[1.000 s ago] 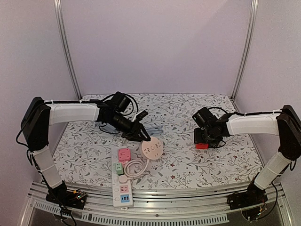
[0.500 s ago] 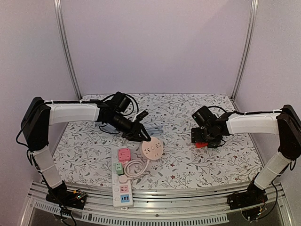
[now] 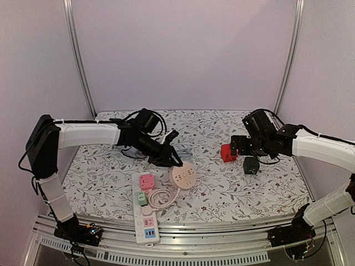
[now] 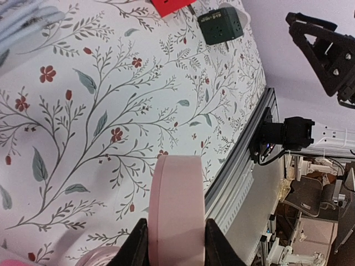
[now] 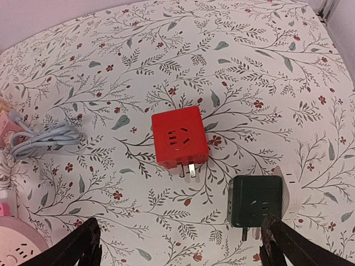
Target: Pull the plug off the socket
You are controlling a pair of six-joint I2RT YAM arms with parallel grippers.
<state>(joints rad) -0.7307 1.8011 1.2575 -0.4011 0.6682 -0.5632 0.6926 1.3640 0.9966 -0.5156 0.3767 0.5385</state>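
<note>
Two plug-in blocks seated in white power strip (image 3: 145,213) at near centre-left, pink block (image 3: 146,181) at its far end, green block (image 3: 141,197) just nearer. Beside it, left gripper (image 4: 175,233) clamped on rim of round pink socket (image 3: 182,176), white cord (image 3: 161,195) looped close by. Far right, right gripper (image 5: 180,238) spread wide, holding nothing, above red cube plug (image 5: 179,138), prongs bare, near but apart from dark green cube socket (image 5: 256,200). Underneath, floral table cover (image 3: 222,194); behind, plain lilac walls (image 3: 183,55), metal corner posts (image 3: 77,55).
</note>
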